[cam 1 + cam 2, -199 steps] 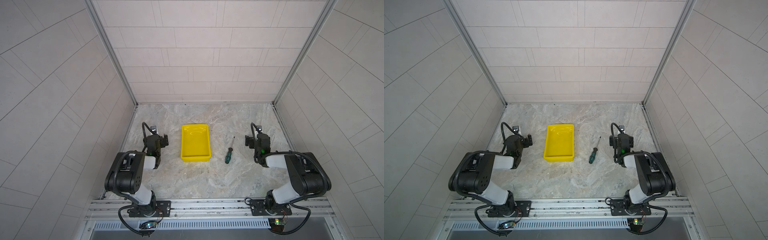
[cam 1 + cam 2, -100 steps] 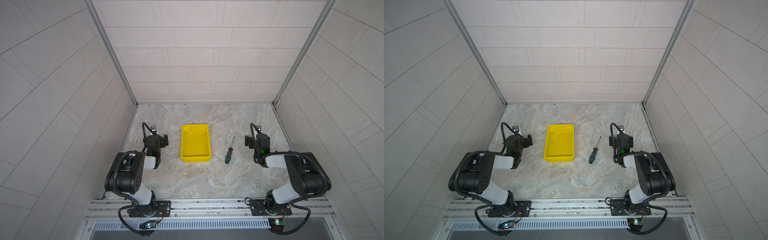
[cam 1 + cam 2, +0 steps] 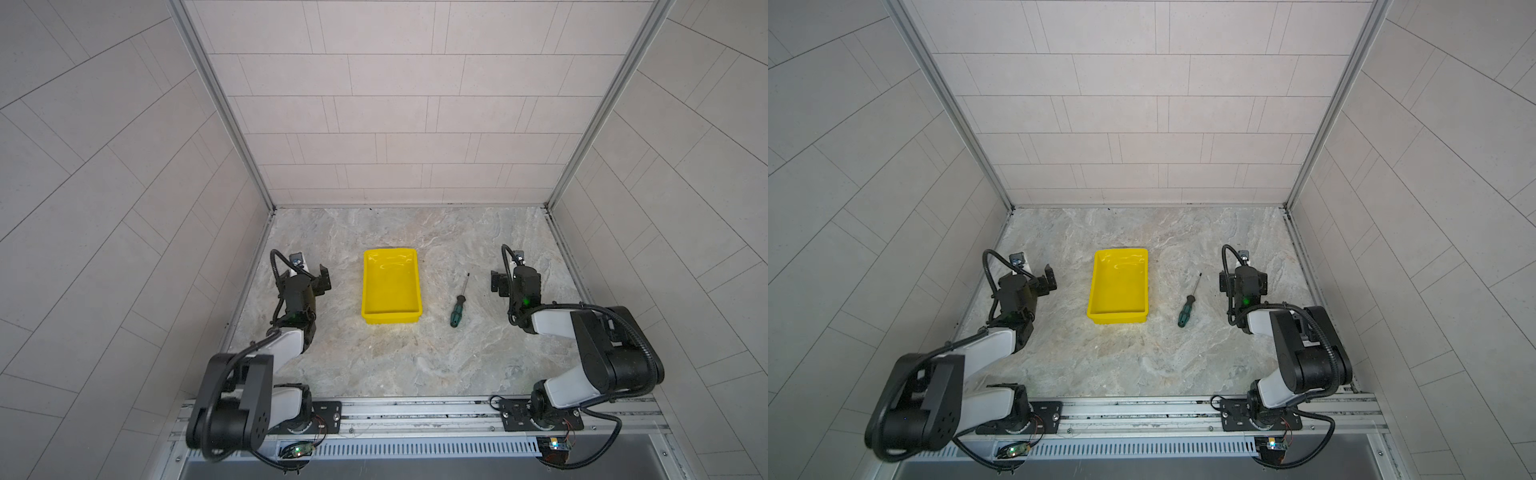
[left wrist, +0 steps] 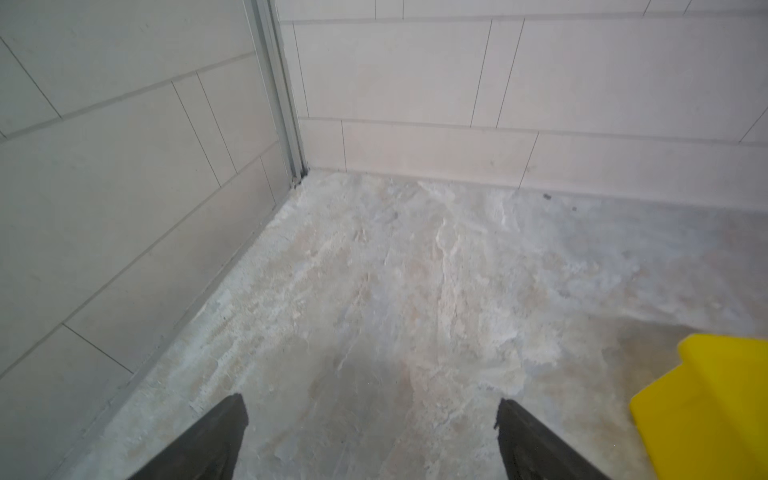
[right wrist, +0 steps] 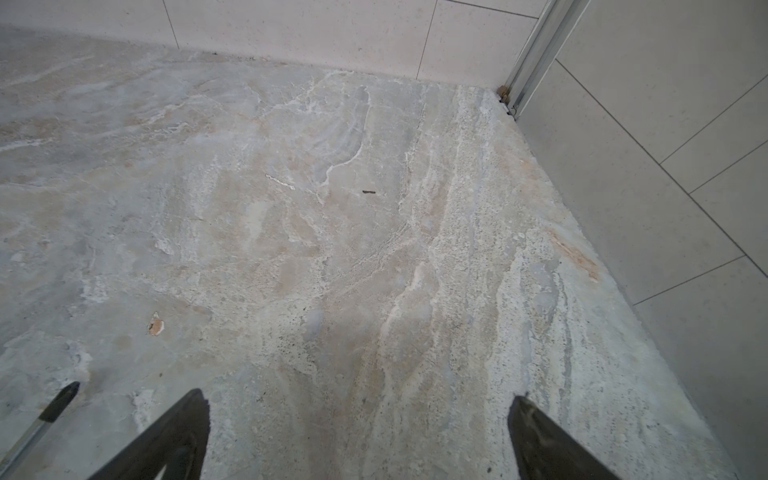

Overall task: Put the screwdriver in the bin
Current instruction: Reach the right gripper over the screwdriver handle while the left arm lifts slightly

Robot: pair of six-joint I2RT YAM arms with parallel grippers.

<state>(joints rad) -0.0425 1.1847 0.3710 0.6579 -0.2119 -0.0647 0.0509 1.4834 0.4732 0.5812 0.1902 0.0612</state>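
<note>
The screwdriver [image 3: 456,309] [image 3: 1185,307], green handle and thin dark shaft, lies flat on the marble floor just right of the bin, handle toward the front. Its dark tip [image 5: 60,401] shows beside one finger in the right wrist view. The yellow bin [image 3: 390,321] [image 3: 1117,319] stands empty at mid-floor; a corner of the bin [image 4: 706,411] shows in the left wrist view. My left gripper [image 3: 311,275] [image 3: 1039,275] [image 4: 370,400] rests open left of the bin. My right gripper [image 3: 513,275] [image 3: 1241,276] [image 5: 358,395] rests open right of the screwdriver. Neither holds anything.
Tiled walls close the floor on the left, back and right, with metal corner posts [image 3: 557,199]. Both arm bases sit on the front rail [image 3: 415,409]. Bare marble floor [image 3: 395,232] lies behind the bin.
</note>
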